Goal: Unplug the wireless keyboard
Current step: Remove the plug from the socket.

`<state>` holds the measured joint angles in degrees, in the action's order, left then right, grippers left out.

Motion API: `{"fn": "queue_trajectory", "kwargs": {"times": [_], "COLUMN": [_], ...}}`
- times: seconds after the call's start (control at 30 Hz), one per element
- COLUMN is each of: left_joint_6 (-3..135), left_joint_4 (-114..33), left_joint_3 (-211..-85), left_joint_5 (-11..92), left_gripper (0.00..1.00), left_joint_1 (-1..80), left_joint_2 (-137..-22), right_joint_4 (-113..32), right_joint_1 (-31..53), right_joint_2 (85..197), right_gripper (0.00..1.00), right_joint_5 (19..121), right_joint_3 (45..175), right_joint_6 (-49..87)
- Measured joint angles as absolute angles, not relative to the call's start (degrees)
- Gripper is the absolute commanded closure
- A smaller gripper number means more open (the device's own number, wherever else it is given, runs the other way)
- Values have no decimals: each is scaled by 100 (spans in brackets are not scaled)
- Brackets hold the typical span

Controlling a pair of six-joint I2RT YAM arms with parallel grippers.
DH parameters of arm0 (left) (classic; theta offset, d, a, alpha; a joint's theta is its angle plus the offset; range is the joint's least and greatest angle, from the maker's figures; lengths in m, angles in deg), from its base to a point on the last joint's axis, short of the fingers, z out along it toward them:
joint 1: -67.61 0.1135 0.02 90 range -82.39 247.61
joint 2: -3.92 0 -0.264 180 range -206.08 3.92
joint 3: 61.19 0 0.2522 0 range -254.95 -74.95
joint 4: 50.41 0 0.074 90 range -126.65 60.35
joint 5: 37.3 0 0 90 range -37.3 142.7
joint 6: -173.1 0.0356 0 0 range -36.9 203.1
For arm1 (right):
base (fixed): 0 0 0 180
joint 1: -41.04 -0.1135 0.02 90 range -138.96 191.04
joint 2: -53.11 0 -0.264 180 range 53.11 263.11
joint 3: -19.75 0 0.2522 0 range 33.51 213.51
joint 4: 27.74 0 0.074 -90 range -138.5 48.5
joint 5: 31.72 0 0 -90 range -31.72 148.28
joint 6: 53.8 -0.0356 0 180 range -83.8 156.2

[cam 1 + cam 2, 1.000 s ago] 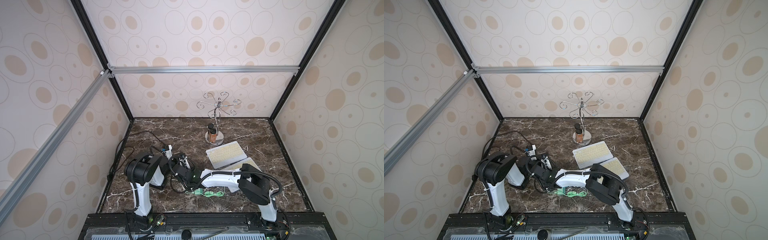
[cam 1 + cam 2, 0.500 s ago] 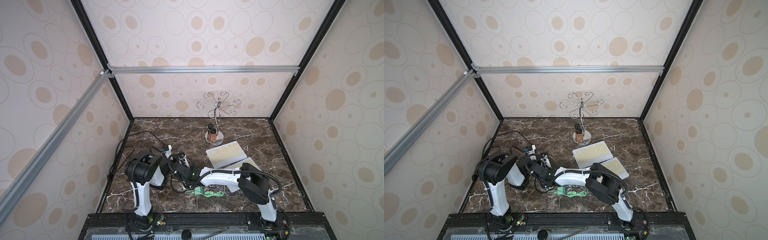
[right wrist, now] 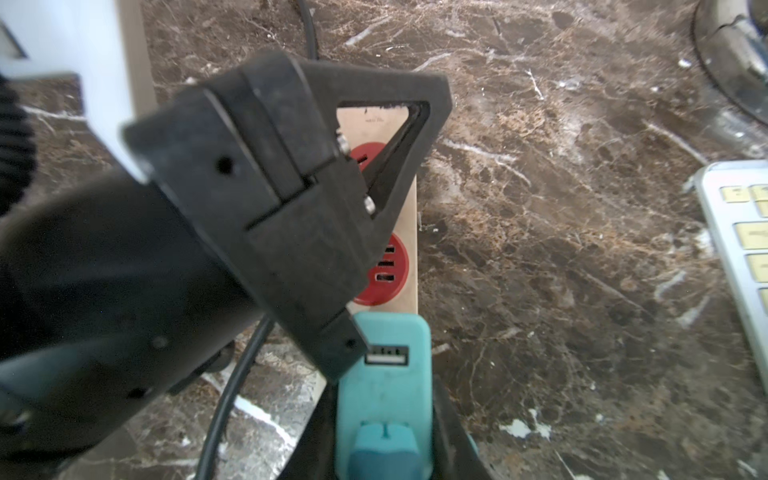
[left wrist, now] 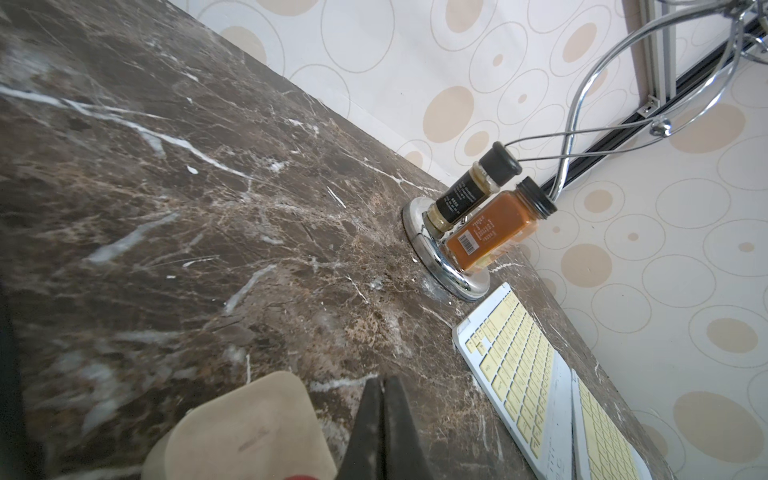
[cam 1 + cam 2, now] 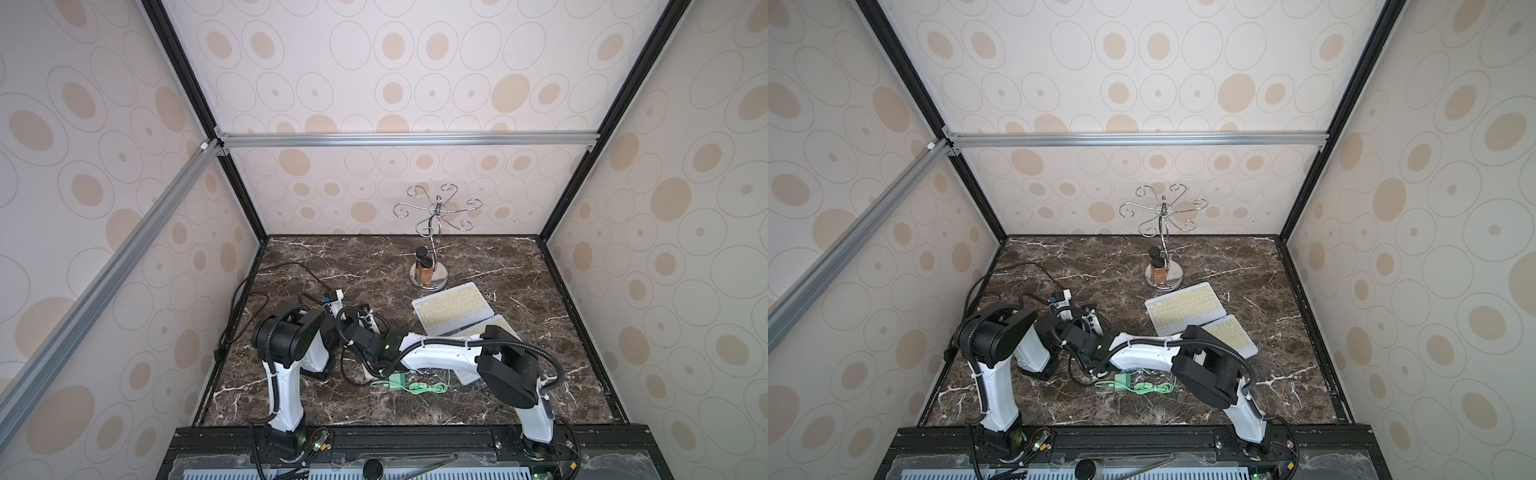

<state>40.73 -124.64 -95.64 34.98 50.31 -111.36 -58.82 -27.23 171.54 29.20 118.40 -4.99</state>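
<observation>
Two white keyboards with yellow keys lie at the right, one further back and the other partly under my right arm. No cable to either one shows. A beige power strip with red sockets lies left of them. My right gripper is shut on a teal adapter at the strip's end, its USB port empty. Whether its prongs sit in a socket is hidden. My left gripper is shut with nothing in it, low over the strip.
A chrome stand holding two spice jars stands behind the keyboards. A green adapter with a green cable lies near the front. Black cables loop along the left wall. Walls close in on three sides.
</observation>
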Motion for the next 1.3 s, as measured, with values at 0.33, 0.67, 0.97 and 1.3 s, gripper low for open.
{"fn": "queue_trajectory", "kwargs": {"times": [0.33, 0.67, 0.97, 1.3], "left_joint_6": [4068, 4071, 4071, 4147], "left_joint_4": [-12477, -12468, -12488, -11954], "left_joint_3": [-9546, -9586, -9546, -9761], "left_joint_5": [3481, 3498, 3518, 3634], "left_gripper": [100, 100, 100, 100], "left_joint_1": [5026, 4987, 5041, 4961], "left_joint_2": [-11138, -11164, -11138, -10979], "right_joint_4": [-5452, -5299, -6140, -5264], "right_joint_1": [-2740, -2521, -2705, -2368], "right_joint_2": [17042, 16843, 17211, 16747], "right_gripper": [100, 100, 100, 100], "right_joint_5": [2831, 3510, 2992, 3921], "right_joint_3": [11518, 11317, 12021, 11236], "right_joint_6": [-427, -444, -411, -413]}}
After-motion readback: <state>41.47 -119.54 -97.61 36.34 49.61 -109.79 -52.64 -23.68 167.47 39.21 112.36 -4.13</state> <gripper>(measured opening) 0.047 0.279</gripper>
